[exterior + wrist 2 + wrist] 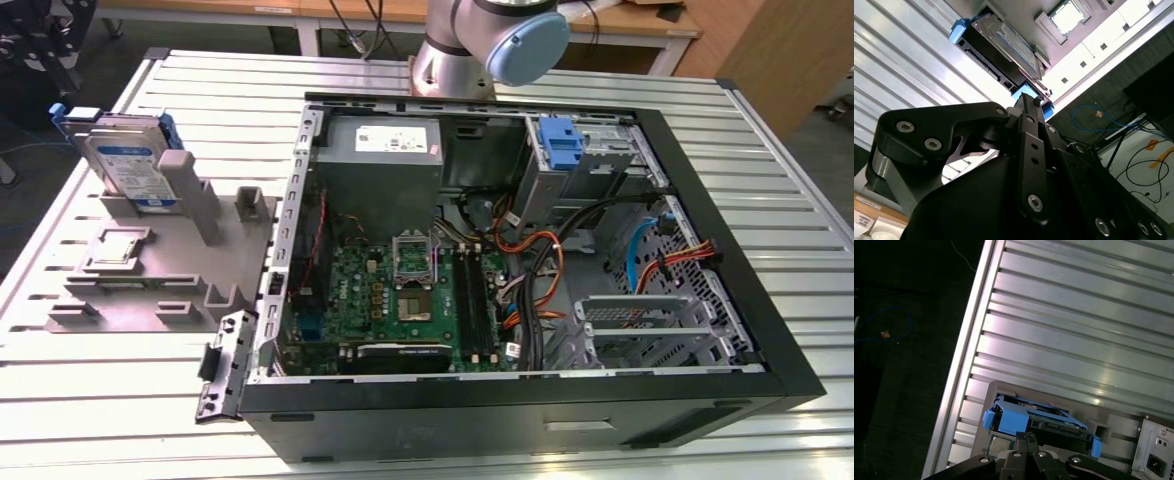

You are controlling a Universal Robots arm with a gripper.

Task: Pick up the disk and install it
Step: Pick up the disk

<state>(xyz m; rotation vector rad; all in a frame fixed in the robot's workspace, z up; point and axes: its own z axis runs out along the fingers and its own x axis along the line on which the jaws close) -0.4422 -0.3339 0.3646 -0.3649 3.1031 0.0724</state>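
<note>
Far left of the ribbed metal table (107, 420), the disk (131, 165), a flat rectangular silver hard drive in a blue plastic carrier, stands on edge in a slot of the grey plastic fixture (147, 300). It is not yet lifted.

In the second wrist view the black claw (1031, 100) points at the disk's (1011, 45) upper edge, and in the first wrist view the claw (1025, 436) points at the disk (1019, 417) the same way. The claw is closed, fingers together, with nothing between them. Its tips line up with a blue end of the carrier; we cannot tell whether they touch.

We judge the step in hand to be the approach for the grasp. To do it well:
- Open the claw wider than the carrier's thin edge.
- Centre on the upper edge, not on one blue corner.
- Pinch the flat faces.
- Pull straight up along the slot, so the carrier does not bind on the grey upright post (200, 200) beside it.
- Keep off the small square silver chip (118, 247) lying flat in the fixture, just nearer than the disk.

To the right lies the open black computer case (787, 330). A second blue plastic carrier (563, 140) sits at its far side and a silver metal cage (641, 325) at its near right.

For writing, we see a white-and-blue label on the disk's face, a white label on the silver power supply box (387, 140), and fine print on the green motherboard (394, 290). We cannot read any of it.
</note>
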